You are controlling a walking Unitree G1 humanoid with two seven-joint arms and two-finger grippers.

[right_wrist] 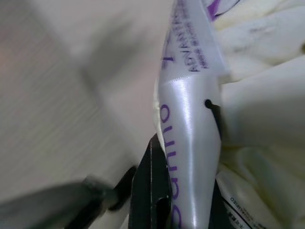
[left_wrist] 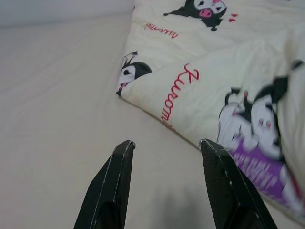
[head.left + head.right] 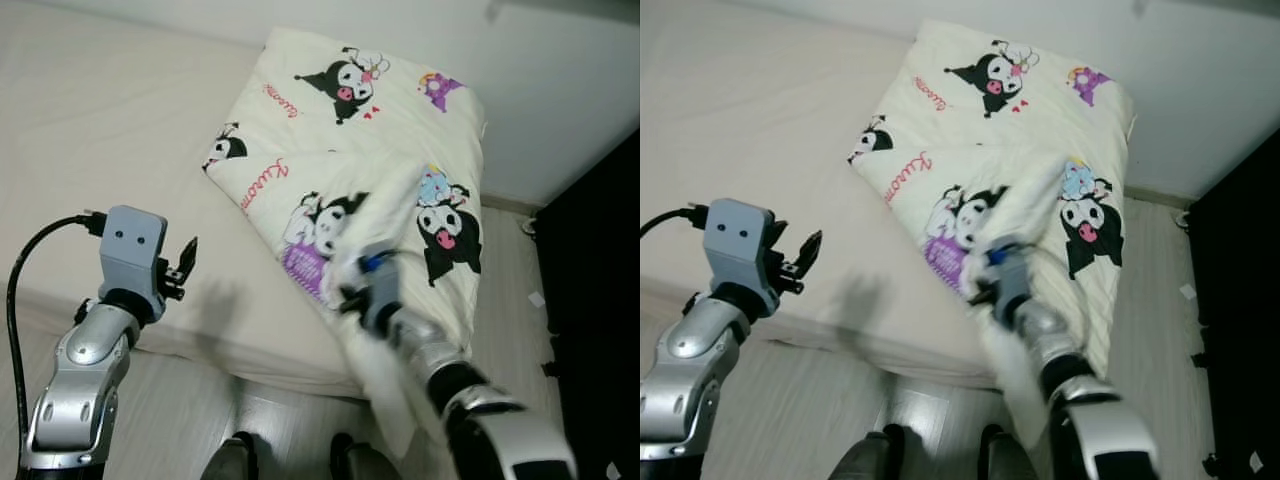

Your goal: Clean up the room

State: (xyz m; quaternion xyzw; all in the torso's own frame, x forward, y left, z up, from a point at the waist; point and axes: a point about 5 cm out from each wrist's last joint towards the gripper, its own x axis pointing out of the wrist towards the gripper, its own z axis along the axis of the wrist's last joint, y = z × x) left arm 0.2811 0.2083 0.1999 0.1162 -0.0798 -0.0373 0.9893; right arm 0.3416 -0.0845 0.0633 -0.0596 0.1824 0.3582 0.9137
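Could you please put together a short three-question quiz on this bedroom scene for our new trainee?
1. True or false: the left gripper is open and holds nothing.
2. What is the right gripper shut on? A) a pillow B) the blanket C) a cable
3. Fill in: the blanket lies folded on the ____, with one edge hanging over its side toward the floor.

Key: 1 true; 2 B; 3 bed.
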